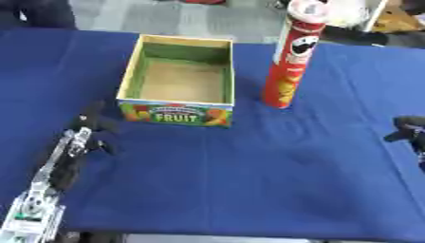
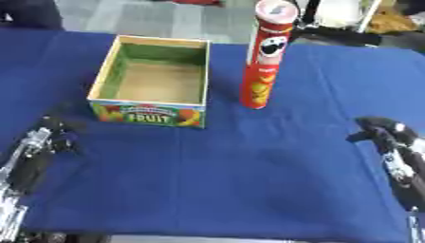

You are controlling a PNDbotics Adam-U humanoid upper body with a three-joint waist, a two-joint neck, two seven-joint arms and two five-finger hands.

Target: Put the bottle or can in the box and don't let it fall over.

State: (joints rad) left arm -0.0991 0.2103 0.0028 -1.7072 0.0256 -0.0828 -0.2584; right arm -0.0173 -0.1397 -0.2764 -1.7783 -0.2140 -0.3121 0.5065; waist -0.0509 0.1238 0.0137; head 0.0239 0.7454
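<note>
Tall red cylindrical can (image 1: pixel 290 59) upright on blue cloth (image 1: pixel 249 166), just right of open square cardboard box (image 1: pixel 177 78) with green inner walls and fruit print, left hand (image 1: pixel 93 127) and right hand (image 2: pixel 383 130) near table edges, fingers unreadable, holding nothing

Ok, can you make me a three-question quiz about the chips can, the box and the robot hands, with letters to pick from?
1. Where is the red can? A) inside the box B) on the cloth, right of the box C) in a hand
2. What colour is the tablecloth? A) blue B) yellow C) white
3. How is the can standing? A) lying flat B) upside down in the box C) upright

Answers: 1 B, it stands beside the fruit box, which holds nothing. 2 A, the cloth is blue all over. 3 C, its lid is on top, and the left hand and right hand are away from it.
</note>
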